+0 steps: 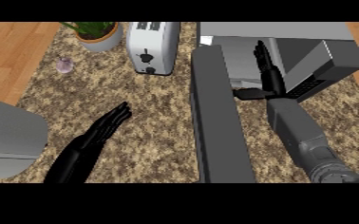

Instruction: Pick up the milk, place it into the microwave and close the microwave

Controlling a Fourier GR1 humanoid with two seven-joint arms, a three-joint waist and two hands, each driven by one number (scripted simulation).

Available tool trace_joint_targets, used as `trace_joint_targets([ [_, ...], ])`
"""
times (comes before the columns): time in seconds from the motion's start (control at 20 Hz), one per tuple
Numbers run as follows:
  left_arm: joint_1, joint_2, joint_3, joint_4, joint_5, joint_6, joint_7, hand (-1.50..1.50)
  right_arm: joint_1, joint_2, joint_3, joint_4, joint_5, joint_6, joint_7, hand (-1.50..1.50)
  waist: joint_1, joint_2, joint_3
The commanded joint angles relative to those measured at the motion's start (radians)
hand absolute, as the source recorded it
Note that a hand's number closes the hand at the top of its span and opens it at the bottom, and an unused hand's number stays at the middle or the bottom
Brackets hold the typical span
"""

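Right hand (267, 69) reaches into the microwave (294, 52), fingers straight, holding nothing; door (219, 118) stands open. Left hand (108, 123) rests open over the counter (161, 118). Milk not visible; cannot tell where.

Speckled granite counter (154, 123) (wood beyond)

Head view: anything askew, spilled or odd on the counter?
No spill or damage. The microwave door stands wide open, and the right hand reaches inside with straight fingers. No milk shows anywhere. The toaster and potted plant stand upright.
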Motion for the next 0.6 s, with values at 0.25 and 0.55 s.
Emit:
trace_joint_targets([
  [0.25,-0.120,0.003,-0.083,0.146,-0.117,-0.026,-0.031,1.50,0.126,0.023,0.016,-0.089,-0.002,0.065,-0.072,-1.50,-0.034,-0.018,-0.002],
  [0.55,-0.213,-0.028,-0.120,0.335,-0.187,0.066,-0.082,1.50,0.319,0.037,0.077,-0.218,0.017,0.117,-0.104,-1.50,-0.060,-0.025,-0.004],
])
